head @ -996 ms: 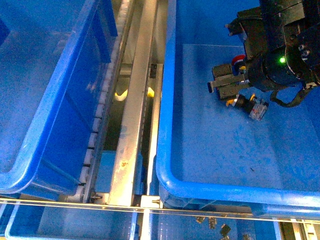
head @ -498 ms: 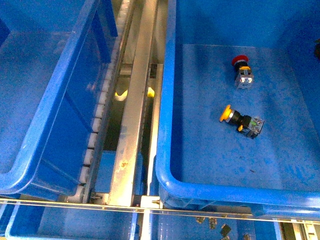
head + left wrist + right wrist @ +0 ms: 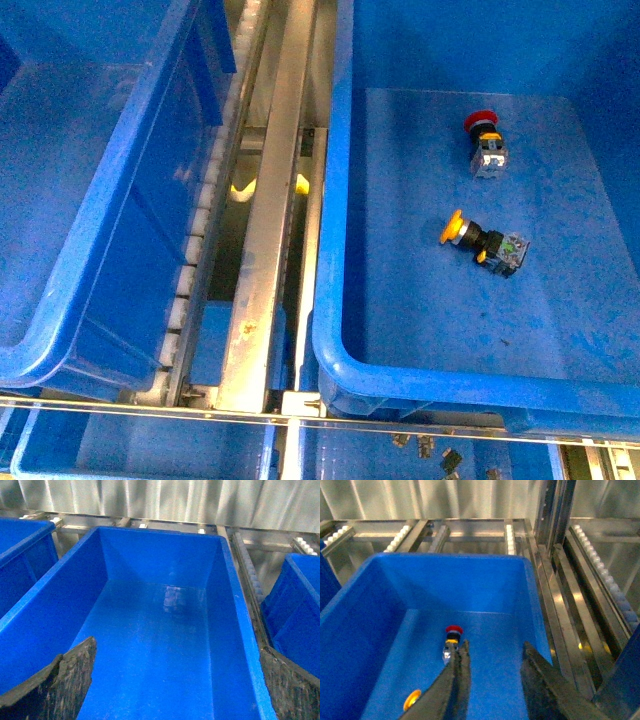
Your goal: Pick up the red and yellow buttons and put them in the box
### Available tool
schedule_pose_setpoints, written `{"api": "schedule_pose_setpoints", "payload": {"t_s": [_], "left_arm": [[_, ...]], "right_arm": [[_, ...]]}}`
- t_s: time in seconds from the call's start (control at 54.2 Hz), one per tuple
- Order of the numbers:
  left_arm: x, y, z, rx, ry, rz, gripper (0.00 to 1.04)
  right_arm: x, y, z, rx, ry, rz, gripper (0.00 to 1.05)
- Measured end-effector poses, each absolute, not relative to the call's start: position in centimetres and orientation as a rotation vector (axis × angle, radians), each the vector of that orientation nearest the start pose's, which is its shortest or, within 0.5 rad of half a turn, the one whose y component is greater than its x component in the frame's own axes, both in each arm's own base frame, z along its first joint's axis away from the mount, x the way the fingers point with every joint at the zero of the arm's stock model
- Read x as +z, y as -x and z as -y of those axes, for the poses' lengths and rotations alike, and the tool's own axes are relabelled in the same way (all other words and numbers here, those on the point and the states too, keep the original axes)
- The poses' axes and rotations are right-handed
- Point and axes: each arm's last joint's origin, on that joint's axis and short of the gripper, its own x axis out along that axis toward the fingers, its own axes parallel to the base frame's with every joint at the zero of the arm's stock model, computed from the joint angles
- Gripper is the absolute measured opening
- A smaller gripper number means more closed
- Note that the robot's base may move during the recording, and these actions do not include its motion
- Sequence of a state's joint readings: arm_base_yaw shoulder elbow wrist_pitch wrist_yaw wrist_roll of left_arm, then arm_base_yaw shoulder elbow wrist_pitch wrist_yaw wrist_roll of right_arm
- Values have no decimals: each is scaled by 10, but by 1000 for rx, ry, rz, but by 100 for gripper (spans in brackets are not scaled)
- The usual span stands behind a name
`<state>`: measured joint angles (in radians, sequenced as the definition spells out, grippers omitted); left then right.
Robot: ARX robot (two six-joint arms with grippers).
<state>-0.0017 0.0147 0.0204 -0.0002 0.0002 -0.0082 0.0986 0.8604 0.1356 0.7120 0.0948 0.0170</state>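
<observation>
No readable writing or brand marks anywhere; a small green spot on the yellow button's block is too small to make out.

Box (image 3: 330, 360), front view: deep blue bin, thick rounded rim, flat floor. Two buttons lie on the floor, well apart from each other and clear of every wall. Red button (image 3: 484, 139) lies toward the far wall, cap pointing away from the near rim. Yellow button (image 3: 484, 241) lies on its side nearer mid-floor, cap pointing toward the rail-side wall. Wide bare floor around both.

A second blue bin (image 3: 90, 290) sits across a metal rail (image 3: 270, 220) with a roller track beside it. Small dark parts lie in a shallow tray (image 3: 440, 455) below the box's near rim.

Neither arm shows in the front view.

Right gripper (image 3: 492, 680): fingers apart, holding nothing, above the box floor, red button just past the tips.

Left gripper (image 3: 175, 680): fingers spread wide, holding nothing, over an empty-floored bin.
</observation>
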Motion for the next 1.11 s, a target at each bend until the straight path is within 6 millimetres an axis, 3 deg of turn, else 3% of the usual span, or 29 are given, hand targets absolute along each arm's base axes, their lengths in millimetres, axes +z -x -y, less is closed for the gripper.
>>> {"api": "schedule_pose_setpoints", "payload": {"t_s": [0.111, 0.387, 1.107], "left_arm": [[169, -97, 0, -2, 8, 6, 97], [169, -97, 0, -2, 8, 6, 97], [169, -97, 0, -2, 8, 6, 97]], "right_arm": [[180, -156, -5, 24, -3, -13, 3], [169, -138, 0, 0, -4, 3, 3], [174, -114, 0, 0, -3, 22, 3]]}}
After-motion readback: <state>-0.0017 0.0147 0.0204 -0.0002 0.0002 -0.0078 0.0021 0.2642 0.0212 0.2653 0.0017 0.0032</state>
